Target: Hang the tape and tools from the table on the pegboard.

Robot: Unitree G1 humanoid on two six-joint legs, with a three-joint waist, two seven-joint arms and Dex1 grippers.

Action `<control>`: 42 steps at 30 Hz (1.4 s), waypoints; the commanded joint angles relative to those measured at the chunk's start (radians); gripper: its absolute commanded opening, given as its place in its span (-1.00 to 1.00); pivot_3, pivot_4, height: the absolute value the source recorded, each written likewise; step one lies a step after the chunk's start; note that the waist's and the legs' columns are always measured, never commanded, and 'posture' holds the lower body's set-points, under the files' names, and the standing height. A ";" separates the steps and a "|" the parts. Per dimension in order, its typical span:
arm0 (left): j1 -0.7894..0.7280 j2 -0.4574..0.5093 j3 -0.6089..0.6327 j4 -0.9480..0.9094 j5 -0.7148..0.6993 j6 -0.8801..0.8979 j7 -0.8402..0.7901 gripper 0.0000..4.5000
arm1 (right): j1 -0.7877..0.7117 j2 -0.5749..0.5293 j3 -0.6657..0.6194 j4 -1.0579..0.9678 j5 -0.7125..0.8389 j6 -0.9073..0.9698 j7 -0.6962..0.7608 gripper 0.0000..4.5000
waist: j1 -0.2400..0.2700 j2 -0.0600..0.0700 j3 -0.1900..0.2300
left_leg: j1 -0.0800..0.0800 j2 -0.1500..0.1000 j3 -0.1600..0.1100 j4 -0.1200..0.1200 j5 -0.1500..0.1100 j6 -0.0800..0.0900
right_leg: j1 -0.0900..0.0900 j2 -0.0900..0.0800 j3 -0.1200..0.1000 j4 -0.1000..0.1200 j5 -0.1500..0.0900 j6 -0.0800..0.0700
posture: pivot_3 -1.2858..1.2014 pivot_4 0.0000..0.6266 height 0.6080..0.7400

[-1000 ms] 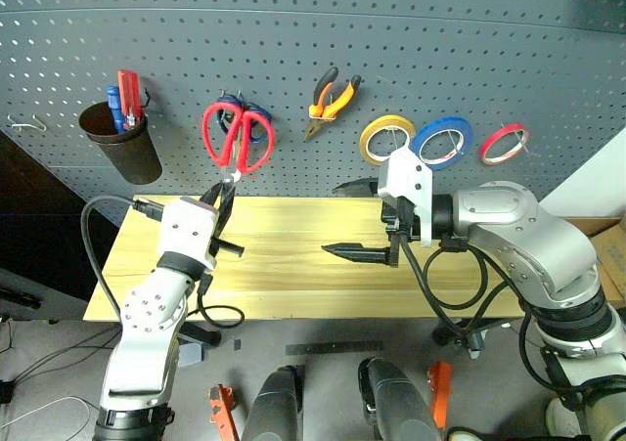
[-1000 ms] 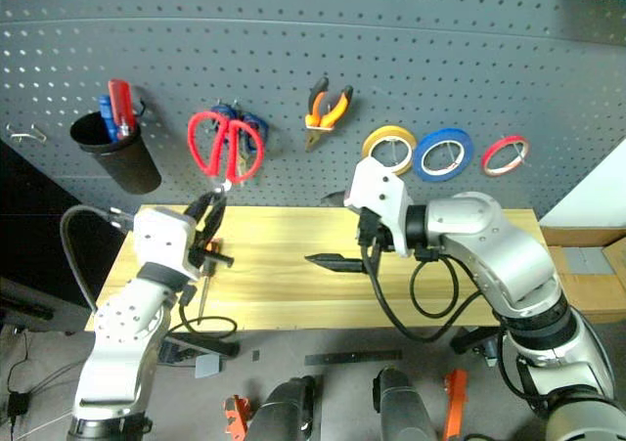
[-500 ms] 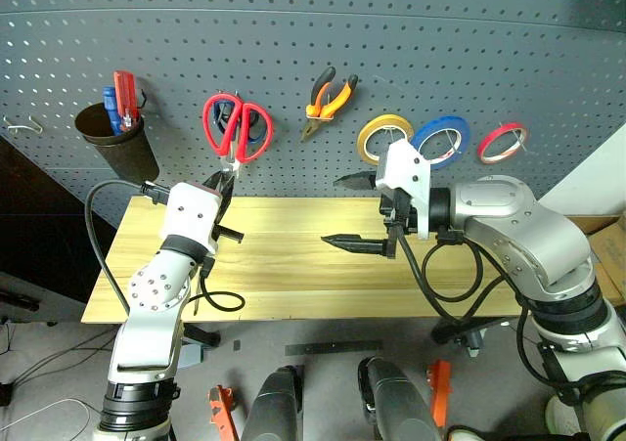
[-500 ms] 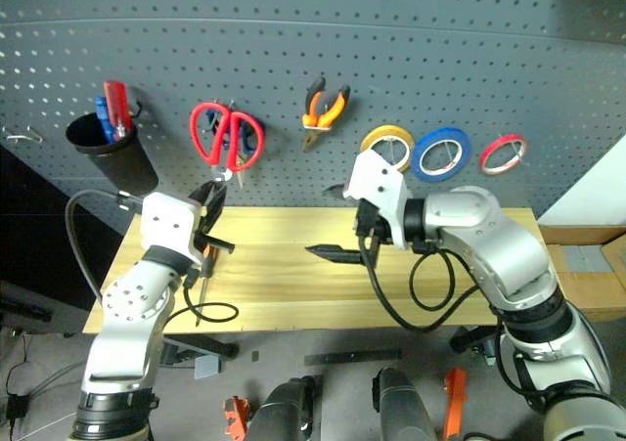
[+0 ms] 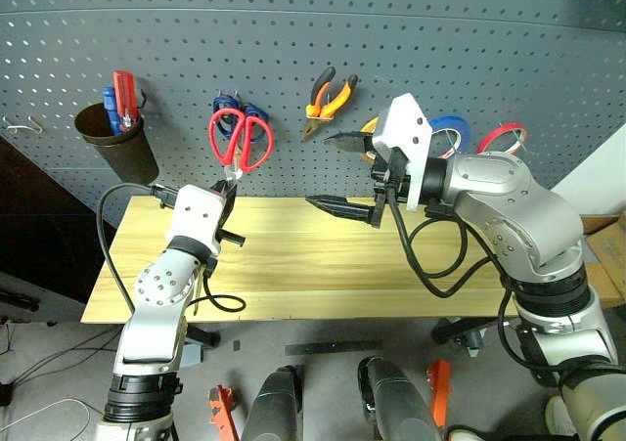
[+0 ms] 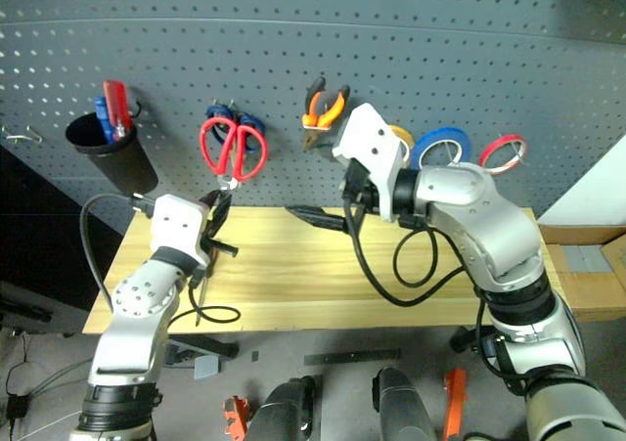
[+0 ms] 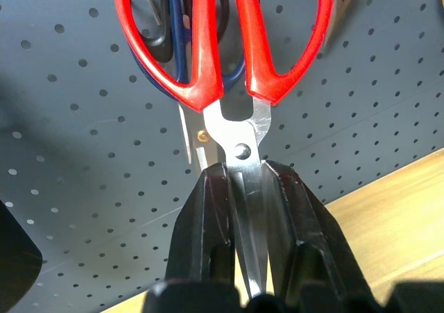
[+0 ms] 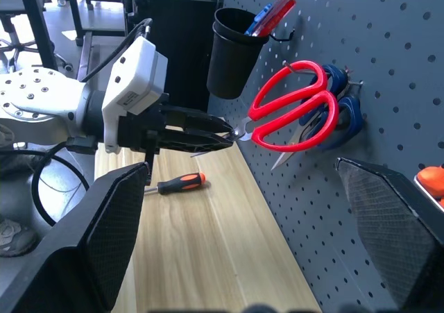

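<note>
The left gripper [image 5: 227,189] pinches the red scissors [image 5: 239,140] by the blades, handles up at the pegboard [image 5: 293,60] beside the blue pair [image 6: 223,126], likely to loop a hook, while the right gripper [image 5: 337,172] hangs spread wide, and the screwdriver [image 8: 180,183] waits on the table [image 5: 293,265].

No lettering, label, brand or number can be read anywhere — not on the pegboard [image 5: 489,40], the table [image 5: 293,265] or the hanging tools (any print there is too small to make out).
</note>
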 commanded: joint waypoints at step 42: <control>-0.347 0.080 0.208 0.824 -0.201 0.558 0.020 0.96 | -0.080 0.351 0.155 0.061 -0.040 0.405 -0.359 1.00 | -0.030 0.005 0.040 | -0.003 0.000 -0.003 -0.001 -0.002 0.001 | -0.006 -0.001 0.000 0.001 0.000 0.000 | -0.09 0.17 1.00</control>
